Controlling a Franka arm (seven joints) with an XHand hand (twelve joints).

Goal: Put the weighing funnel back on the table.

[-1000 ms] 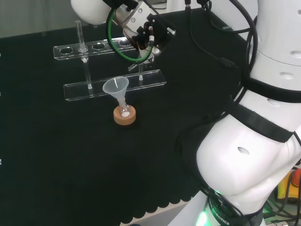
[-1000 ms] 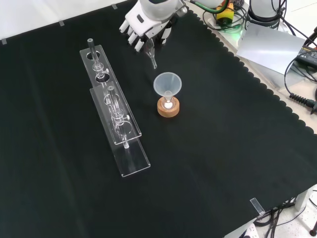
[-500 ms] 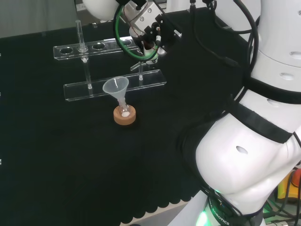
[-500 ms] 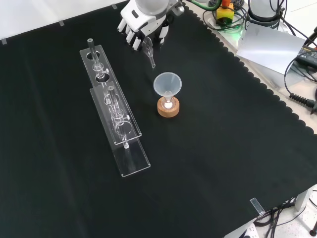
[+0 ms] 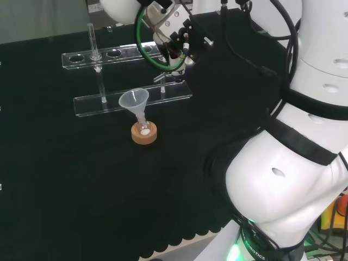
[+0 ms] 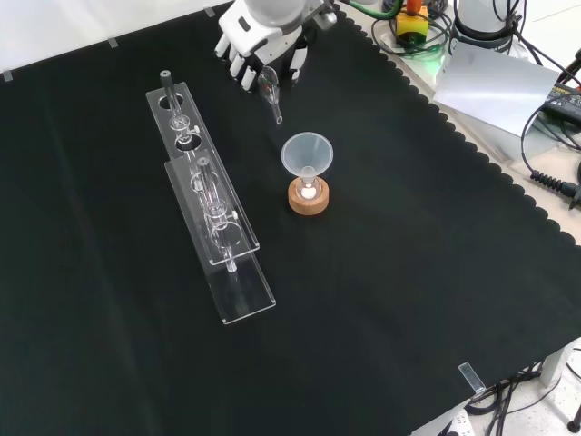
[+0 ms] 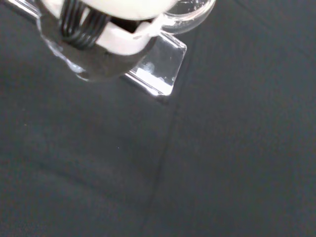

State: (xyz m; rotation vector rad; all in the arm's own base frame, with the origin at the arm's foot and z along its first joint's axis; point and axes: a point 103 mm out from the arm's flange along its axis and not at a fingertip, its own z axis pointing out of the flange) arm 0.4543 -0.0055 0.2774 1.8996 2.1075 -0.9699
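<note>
The hand [image 6: 259, 45] hangs above the tabletop [image 6: 408, 272] near its far edge in the front view, fingers curled round the weighing funnel [image 6: 270, 93]. The clear piece juts out below them with its stem slanting down, off the cloth. Just where the fingers meet the glass is hard to make out.

The step is the set-down, and the spot matters. The tube rack [image 6: 218, 227] lies to the left in that view, and the funnel [image 6: 307, 154] stands on its cork ring [image 6: 309, 198] nearer the camera — the bare cloth between them, toward the far edge, looks the safest place. It is likely best to bring the hand down until the piece lies almost flat on the cloth, stem turned away from the rack, and only then ease the fingers off — dropped from height, it might roll or chip.
</note>
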